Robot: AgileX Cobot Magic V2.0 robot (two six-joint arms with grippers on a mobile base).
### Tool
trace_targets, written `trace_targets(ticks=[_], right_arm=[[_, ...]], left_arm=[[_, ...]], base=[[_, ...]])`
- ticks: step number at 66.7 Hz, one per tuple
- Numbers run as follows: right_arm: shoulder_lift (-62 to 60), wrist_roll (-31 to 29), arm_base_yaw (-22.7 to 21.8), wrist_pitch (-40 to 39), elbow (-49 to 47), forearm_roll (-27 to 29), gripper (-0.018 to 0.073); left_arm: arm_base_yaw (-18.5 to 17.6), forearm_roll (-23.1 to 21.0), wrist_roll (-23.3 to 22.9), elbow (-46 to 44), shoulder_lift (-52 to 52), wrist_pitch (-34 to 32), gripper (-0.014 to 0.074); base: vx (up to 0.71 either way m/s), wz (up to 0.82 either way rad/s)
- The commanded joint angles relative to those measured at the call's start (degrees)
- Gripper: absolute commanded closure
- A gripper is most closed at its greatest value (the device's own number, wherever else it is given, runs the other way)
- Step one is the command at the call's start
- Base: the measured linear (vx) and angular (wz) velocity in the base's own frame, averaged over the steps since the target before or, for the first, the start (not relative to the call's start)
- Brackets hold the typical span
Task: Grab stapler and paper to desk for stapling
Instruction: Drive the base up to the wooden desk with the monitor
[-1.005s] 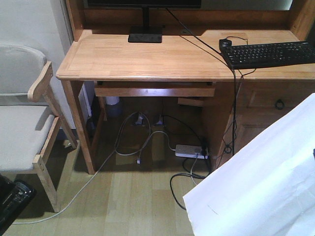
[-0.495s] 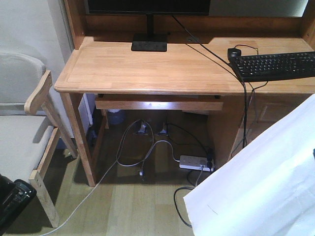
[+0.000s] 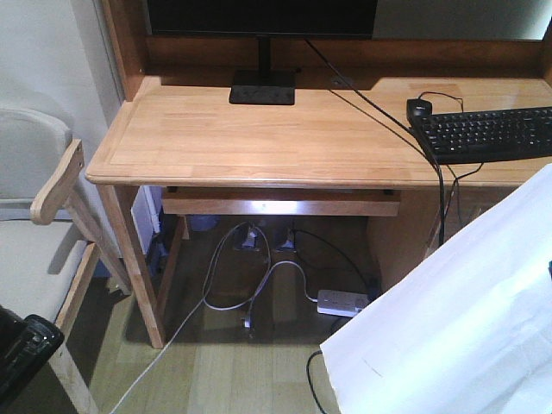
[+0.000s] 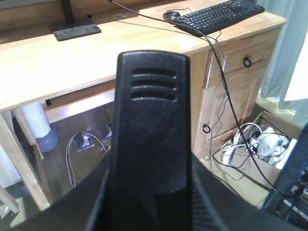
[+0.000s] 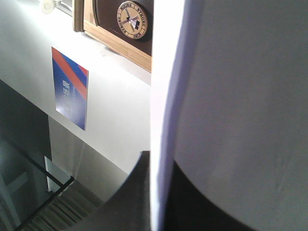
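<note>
**Stapler and paper carried in front of the worktop**

Left jaws [image 4: 149,219]: pressed onto the lower end of the black stapler [image 4: 151,120]. It stands upright in the left wrist view, three moulded grooves near its top and no label facing the camera.

Right jaws [image 5: 161,204]: pinching the white paper [image 3: 466,319], seen edge-on in the right wrist view. The sheet hangs at the lower right of the front view, forward of the worktop [image 3: 259,129] and not on it.

Writing: behind the sheet, a framed round emblem [image 5: 132,19] carries ring lettering too small to read. White characters on the blue-and-red wall card [image 5: 71,89] are likewise illegible.

Edges and room: a raised wooden lip runs along the worktop's left side. Bare wood spreads from the monitor foot [image 3: 262,88] to the front edge. The keyboard [image 3: 487,134] lies at the right, the mouse [image 3: 419,108] just beside its far left corner. A chair [image 3: 52,185] stands near the left leg. Cables and a power strip [image 3: 341,302] lie on the floor beneath.
</note>
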Motion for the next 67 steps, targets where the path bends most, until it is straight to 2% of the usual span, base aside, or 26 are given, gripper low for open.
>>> trace_targets(ticks=[1, 67], right_arm=[[0.43, -0.58, -0.08, -3.83, -1.52, 0.34, 0.0564], [0.43, -0.58, -0.08, -3.83, -1.52, 0.34, 0.0564]], left_arm=[[-0.42, -0.65, -0.05, -1.69, 0.56, -6.41, 0.0603], [-0.42, -0.65, -0.05, -1.69, 0.56, -6.41, 0.0603]], base=[[0.15, -0.02], [0.12, -0.06]])
